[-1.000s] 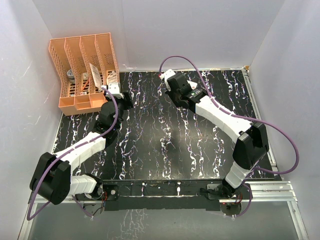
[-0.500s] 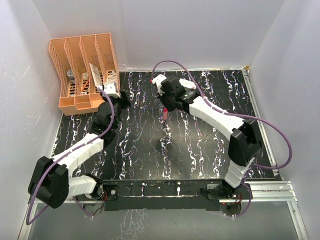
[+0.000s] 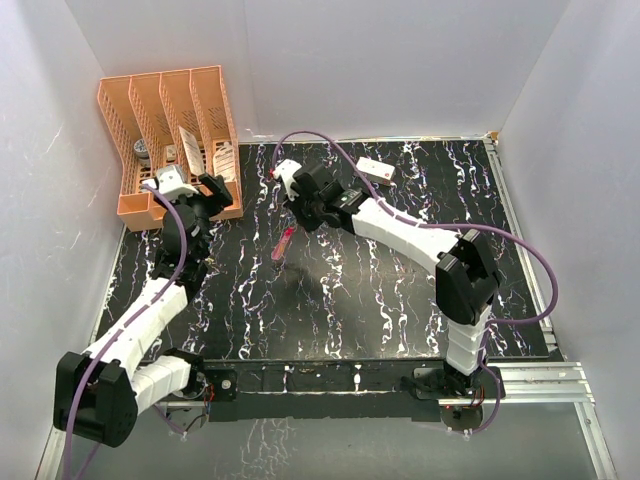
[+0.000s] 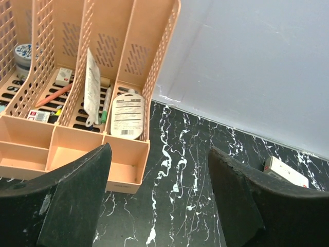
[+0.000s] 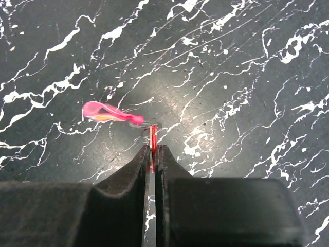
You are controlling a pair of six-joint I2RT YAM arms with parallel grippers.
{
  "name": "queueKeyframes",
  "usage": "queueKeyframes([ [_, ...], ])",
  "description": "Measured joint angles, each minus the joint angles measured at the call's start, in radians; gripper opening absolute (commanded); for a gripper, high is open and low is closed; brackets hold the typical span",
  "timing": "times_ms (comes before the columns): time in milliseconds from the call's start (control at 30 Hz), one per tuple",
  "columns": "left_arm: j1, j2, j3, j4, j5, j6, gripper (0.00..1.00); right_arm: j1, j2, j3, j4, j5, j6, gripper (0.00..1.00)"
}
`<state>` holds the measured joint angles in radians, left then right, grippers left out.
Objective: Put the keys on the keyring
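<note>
The red-headed key is pinched edge-on between the right gripper's almost-closed fingers. The keyring touches the key's tip, and its pink tag trails sideways over the marbled table. The left gripper gapes wide and empty, facing the orange organizer.

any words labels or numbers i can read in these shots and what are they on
No text can be read.
Black print on the white packet in the orange organizer: too small.
Red marks on the small carton there: blurred.
Red marks on the white box on the table: too small.
</note>
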<state>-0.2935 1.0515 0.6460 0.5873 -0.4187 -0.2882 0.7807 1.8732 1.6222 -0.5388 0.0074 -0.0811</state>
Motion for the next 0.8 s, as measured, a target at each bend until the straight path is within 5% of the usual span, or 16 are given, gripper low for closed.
queueKeyframes([
  [333,0.034,0.01,-0.025,-0.028,0.052,-0.084,0.74,-0.134,0.0,-0.162,0.071,0.006,0.016,0.0],
  [467,0.034,0.014,-0.025,-0.028,0.072,-0.098,0.75,-0.186,0.003,-0.214,0.055,0.039,0.031,0.07],
  [633,0.035,0.014,-0.025,-0.029,0.089,-0.103,0.75,-0.231,0.005,-0.225,0.083,0.114,0.064,0.48],
  [800,0.035,0.019,-0.023,-0.049,0.109,-0.103,0.81,-0.257,0.005,-0.232,0.083,0.238,0.104,0.59],
])
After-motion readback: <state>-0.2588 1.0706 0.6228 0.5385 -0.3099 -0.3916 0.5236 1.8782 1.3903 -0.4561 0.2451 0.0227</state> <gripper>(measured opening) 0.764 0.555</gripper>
